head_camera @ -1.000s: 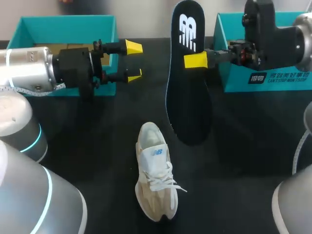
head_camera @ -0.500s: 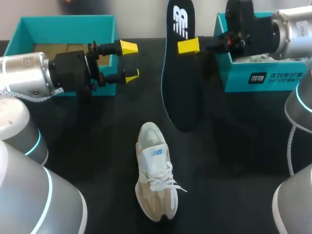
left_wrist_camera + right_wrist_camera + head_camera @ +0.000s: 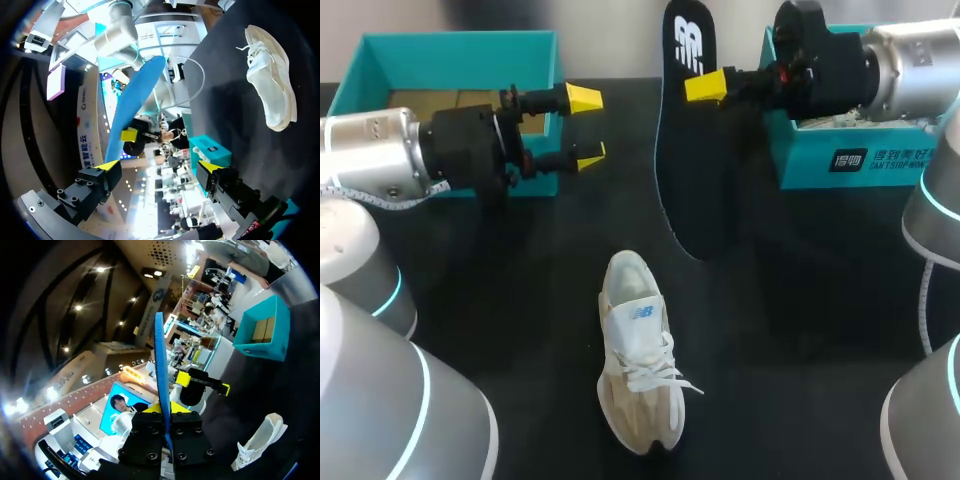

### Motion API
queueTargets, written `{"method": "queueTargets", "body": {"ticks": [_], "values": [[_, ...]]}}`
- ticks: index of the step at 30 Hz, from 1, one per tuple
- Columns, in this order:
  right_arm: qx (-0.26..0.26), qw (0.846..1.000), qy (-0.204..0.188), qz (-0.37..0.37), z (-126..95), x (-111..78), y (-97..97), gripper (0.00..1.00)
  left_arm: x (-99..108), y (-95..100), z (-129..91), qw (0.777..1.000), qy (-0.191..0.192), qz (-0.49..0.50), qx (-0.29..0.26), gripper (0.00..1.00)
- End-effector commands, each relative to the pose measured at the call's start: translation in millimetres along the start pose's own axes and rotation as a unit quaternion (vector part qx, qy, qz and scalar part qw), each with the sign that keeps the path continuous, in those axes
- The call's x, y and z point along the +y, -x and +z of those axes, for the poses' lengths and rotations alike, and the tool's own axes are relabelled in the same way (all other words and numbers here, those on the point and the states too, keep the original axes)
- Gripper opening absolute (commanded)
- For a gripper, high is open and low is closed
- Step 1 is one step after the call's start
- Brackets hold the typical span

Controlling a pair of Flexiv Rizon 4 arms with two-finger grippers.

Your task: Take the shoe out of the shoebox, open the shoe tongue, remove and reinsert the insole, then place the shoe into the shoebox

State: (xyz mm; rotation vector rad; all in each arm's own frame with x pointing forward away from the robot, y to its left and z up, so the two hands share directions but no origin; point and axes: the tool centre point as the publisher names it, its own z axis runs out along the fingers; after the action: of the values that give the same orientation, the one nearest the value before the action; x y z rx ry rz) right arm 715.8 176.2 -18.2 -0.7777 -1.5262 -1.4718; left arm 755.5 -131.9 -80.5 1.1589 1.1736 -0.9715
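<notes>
My right pincer is clenched on the black insole, pinching it near its printed upper end so it slopes gently down towards me above the table. My left pincer is released, its yellow tips spread apart with nothing between them, in front of the left teal box. The black table carries that box at its far left and the right teal box at its far right, behind my right arm. The insole's lower end hangs near the heel of the pale shoe, apart from it. The shoe stands on its sole mid-table, toe towards me, outside both boxes.
</notes>
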Motion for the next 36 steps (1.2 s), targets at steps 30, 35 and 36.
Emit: {"method": "queueTargets", "body": {"ticks": [30, 35, 36], "values": [[-0.004, 0.986, 0.013, 0.167, 3, 41.9, 72.0, 0.0, -1, -39.8, 5, 0.997, -0.044, -0.046, 0.035, 1.0], [-0.004, 0.986, 0.013, 0.167, 3, 41.9, 72.0, 0.0, -1, -39.8, 5, 0.997, -0.044, -0.046, 0.035, 1.0], [-0.004, 0.986, 0.013, 0.167, 3, 41.9, 72.0, 0.0, -1, -39.8, 5, 0.997, -0.044, -0.046, 0.035, 1.0]]}}
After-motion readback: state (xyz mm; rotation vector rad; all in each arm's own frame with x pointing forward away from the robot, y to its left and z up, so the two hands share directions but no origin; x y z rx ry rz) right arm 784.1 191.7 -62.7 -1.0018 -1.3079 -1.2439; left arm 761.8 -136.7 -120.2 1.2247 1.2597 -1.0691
